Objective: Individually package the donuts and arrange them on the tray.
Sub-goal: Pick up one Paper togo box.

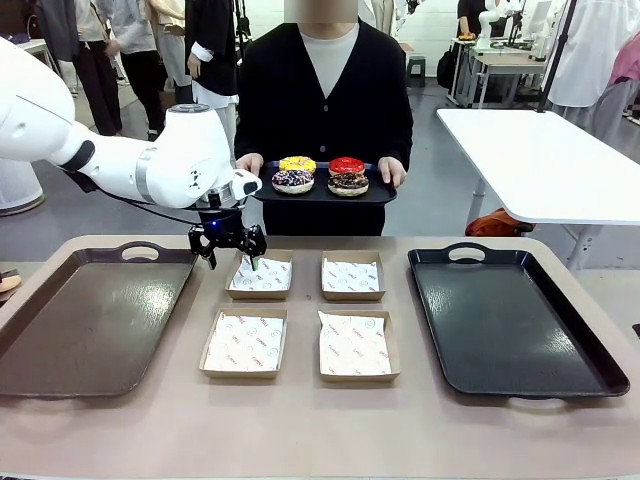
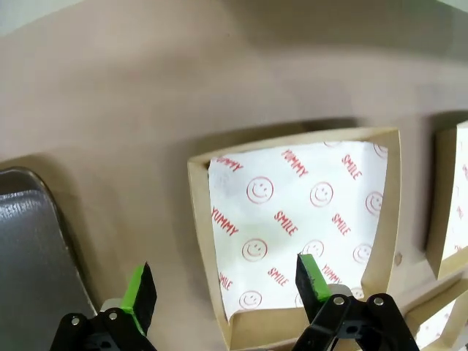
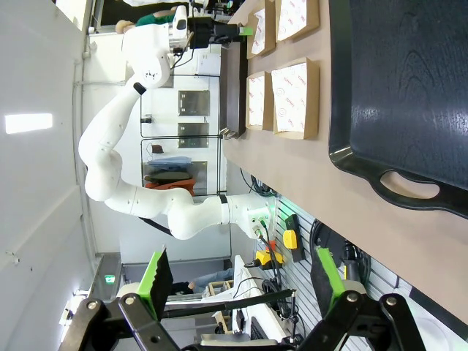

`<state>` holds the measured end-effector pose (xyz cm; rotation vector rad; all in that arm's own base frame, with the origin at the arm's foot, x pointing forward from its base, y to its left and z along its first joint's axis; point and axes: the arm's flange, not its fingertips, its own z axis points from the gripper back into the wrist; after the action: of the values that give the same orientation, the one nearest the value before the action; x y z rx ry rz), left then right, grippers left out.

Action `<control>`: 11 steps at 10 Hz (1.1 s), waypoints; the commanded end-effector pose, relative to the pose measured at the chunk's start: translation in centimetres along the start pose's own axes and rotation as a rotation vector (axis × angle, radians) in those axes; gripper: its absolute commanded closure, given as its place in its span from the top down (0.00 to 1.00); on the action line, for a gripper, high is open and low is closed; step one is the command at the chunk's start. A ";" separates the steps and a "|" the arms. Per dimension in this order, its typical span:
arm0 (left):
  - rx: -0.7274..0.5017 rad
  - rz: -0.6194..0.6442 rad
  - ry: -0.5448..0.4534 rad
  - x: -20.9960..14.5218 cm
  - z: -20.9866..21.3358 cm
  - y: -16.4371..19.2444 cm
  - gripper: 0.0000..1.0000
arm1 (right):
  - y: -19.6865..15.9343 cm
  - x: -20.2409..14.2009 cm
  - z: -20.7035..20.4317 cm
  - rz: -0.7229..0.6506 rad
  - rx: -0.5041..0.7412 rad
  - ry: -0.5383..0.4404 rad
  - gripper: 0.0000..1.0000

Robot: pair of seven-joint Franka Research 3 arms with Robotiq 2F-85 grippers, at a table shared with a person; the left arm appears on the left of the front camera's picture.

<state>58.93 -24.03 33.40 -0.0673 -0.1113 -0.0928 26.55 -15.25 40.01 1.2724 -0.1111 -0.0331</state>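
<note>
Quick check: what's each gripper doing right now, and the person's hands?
Left gripper: open, empty, above a paper-lined cardboard box.
Right gripper: open, empty.
Person's hands: holding a black tray of four iced ring donuts.

donuts [image 1: 297, 164]: 4, each iced differently | paper-lined boxes [image 1: 260, 275]: 4 | large trays [image 1: 90, 320] on the table [image 1: 300, 425]: 2 | small dark tray [image 1: 320, 197] carried by the person [image 1: 325, 90]: 1

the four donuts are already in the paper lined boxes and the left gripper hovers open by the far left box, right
Not quite. The four donuts sit on the small tray that the person holds at the far side; the boxes hold just paper, as the front view shows. The left gripper does hover open by the far left box.
</note>
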 end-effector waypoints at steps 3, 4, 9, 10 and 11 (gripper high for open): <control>0.023 -0.008 0.008 1.7 -1.0 -0.8 0.50 | 0.0 0.1 -0.1 0.002 0.000 -0.003 1.00; 0.025 -0.022 0.012 1.8 -1.2 -0.8 0.42 | 0.0 0.1 -0.1 0.002 0.000 -0.003 1.00; 0.037 -0.040 0.016 1.6 -1.1 -1.0 0.07 | 0.0 0.1 -0.1 0.002 0.000 -0.003 1.00; 0.039 -0.043 0.018 1.5 -1.1 -0.9 0.00 | 0.0 0.1 -0.1 0.002 0.000 -0.003 1.00; 0.040 -0.044 0.020 1.5 -1.0 -0.9 0.00 | 0.0 0.1 -0.1 0.002 0.000 -0.003 1.00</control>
<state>60.20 -25.15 32.30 -0.0598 -0.0948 -0.1125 26.55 -15.25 40.01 1.2724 -0.1111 -0.0331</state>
